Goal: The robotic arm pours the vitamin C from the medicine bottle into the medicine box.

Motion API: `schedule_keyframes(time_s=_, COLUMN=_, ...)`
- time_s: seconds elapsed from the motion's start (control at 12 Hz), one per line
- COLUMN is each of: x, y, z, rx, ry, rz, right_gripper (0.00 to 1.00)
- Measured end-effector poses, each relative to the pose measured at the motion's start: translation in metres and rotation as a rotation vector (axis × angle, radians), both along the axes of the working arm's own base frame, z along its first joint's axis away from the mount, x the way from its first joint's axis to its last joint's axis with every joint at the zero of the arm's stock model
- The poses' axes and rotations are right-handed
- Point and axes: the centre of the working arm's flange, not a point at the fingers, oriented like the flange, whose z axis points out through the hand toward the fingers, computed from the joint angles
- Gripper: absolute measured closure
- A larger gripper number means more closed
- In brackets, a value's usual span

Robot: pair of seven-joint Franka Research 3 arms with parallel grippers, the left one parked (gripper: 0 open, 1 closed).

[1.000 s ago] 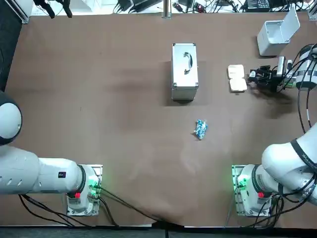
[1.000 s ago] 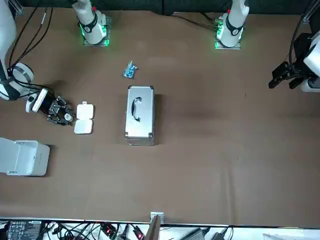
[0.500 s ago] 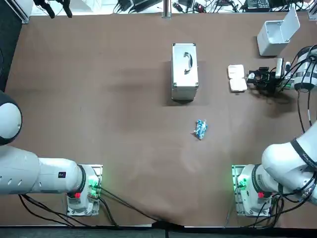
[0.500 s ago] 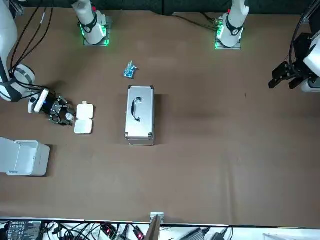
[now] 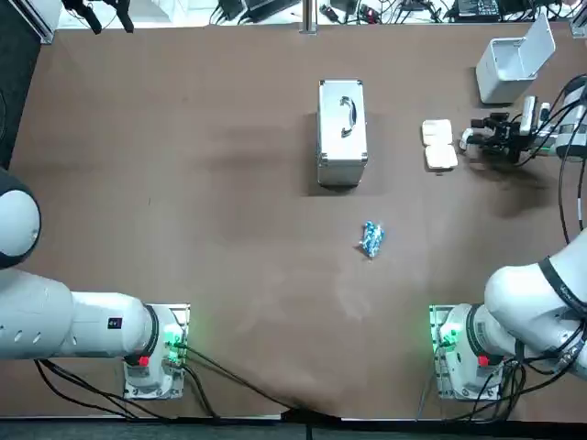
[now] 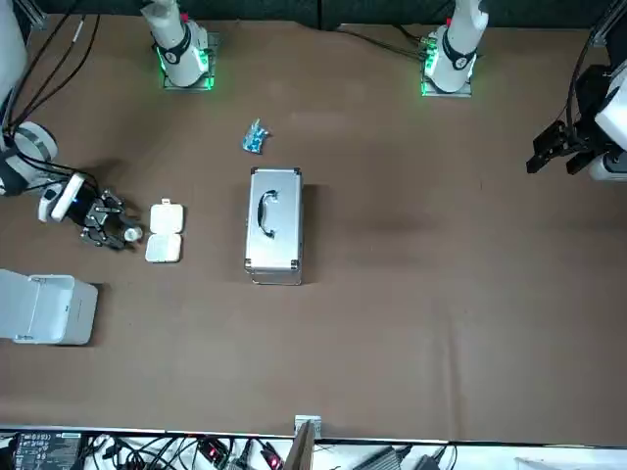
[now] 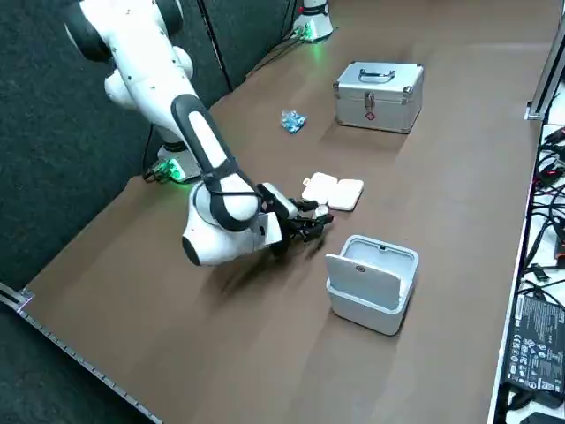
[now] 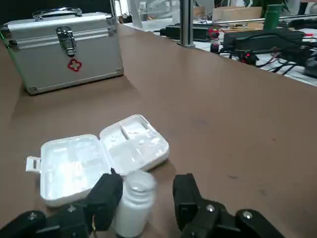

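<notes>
Straddling the medicine bottle (image 8: 132, 206) with the right gripper (image 8: 147, 191) — spread open and clamping nothing yet.
Standing upright on the table (image 8: 223, 109) just beside the open white medicine box (image 8: 99, 158), with one finger (image 8: 106, 196) against the side, the other apart. Probably handling as light, stiff, smooth plastic — tipping easily if nudged; gripping squarely across the round body, below the top, looking safest.
</notes>
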Motion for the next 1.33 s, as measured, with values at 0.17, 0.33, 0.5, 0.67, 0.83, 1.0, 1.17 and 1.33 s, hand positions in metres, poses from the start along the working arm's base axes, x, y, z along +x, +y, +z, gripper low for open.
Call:
schedule_keyframes(time_s=0.17, x=-0.004, y=-0.011, z=0.013, rx=-0.02, ry=0.009, rz=-0.013, right_gripper=0.34)
schedule_keyframes(time_s=0.33, x=-0.02, y=-0.013, z=0.01, rx=-0.016, ry=0.038, rz=-0.021, right_gripper=0.34)
schedule_keyframes(time_s=0.5, x=-0.025, y=-0.012, z=0.008, rx=-0.024, ry=0.051, rz=-0.002, right_gripper=0.34)
schedule_keyframes(time_s=0.67, x=-0.024, y=-0.018, z=0.026, rx=-0.074, ry=0.086, rz=0.026, right_gripper=0.34)
schedule_keyframes(time_s=0.83, x=-0.019, y=-0.025, z=0.064, rx=-0.136, ry=0.14, rz=0.044, right_gripper=0.34)
schedule_keyframes(time_s=1.0, x=-0.013, y=-0.03, z=0.106, rx=-0.214, ry=0.182, rz=0.04, right_gripper=0.34)
schedule_keyframes(time_s=1.17, x=-0.004, y=-0.022, z=0.136, rx=-0.284, ry=0.223, rz=0.026, right_gripper=0.33)
schedule_keyframes(time_s=1.33, x=0.007, y=-0.008, z=0.146, rx=-0.318, ry=0.294, rz=-0.01, right_gripper=0.33)
